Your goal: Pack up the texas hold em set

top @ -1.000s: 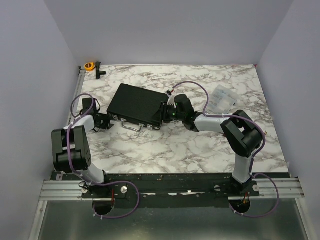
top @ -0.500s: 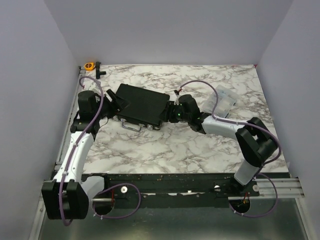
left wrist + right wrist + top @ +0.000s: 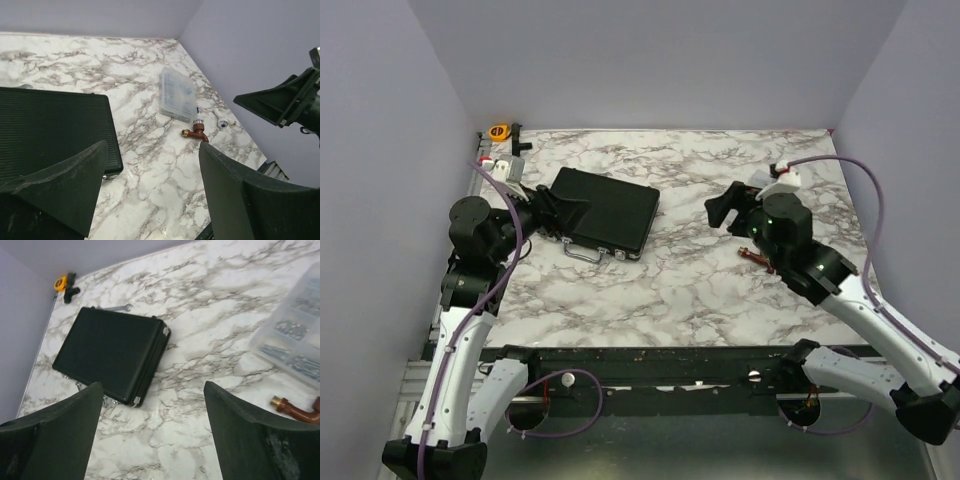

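Jaws both spread wide w/ nothing between them. L jaws hang over the L short end of the case [image 3: 605, 210]; can't tell if they touch it. R jaws are well apart from it, w/ the case off to their L across bare counter [image 3: 680, 290]. Case lies flat, lid shut, so contents can't be seen. Its long axis runs roughly L–R, R end angled a bit toward the arm bases. Handle [image 3: 585, 254] sits on the long edge facing the bases. L wrist view cuts the case at the frame's L edge, & a finger covers part of its near edge. R wrist view shows the whole lid & a silver corner [image 3: 165, 331], but a finger hides part of the handle edge. To the R of the R jaws lie a copper pipe fitting [image 3: 752, 257] & a clear compartment box [image 3: 295, 347]. The box is cut off by the frame there & mostly hidden from above. Past the L jaws, in the far corner, is an orange tape measure [image 3: 499, 131], too small for detail. A small wrench [image 3: 114, 307] lies just beyond the case's far edge.
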You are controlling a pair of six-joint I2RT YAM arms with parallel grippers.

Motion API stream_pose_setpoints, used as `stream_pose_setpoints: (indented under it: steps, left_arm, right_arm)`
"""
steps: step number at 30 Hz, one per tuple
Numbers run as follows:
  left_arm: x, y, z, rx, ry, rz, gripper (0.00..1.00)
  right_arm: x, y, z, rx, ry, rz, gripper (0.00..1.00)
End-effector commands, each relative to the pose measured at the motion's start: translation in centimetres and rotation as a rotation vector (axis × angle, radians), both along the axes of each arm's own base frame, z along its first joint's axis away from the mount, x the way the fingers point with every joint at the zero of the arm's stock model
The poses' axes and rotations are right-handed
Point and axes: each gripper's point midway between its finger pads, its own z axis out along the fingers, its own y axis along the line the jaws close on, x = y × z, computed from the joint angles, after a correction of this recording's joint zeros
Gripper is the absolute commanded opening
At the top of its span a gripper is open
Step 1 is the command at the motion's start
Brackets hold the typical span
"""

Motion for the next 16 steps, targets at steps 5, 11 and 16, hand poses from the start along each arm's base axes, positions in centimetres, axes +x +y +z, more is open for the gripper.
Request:
stream_pose_setpoints:
  steps: [5, 11, 16]
  left_arm:
    - [-2.4, -0.3, 3.3, -0.069, -0.138, -0.032, 0.75]
    - [-3.0, -0.5, 3.6, -0.084, -0.149, -0.045, 0.75]
    - [-2.9, -0.4, 3.6, -0.068, -0.151, -0.04, 0.75]
  right_arm:
    - [-3.6, -7.4, 3.2, -0.162, -0.037, -0.147, 1.0]
    - [-4.6, -8.9, 5.6, -0.103, -0.095, -0.192, 1.0]
    - [-4.2, -10.0, 5.3, -0.111, -0.113, -0.26, 1.0]
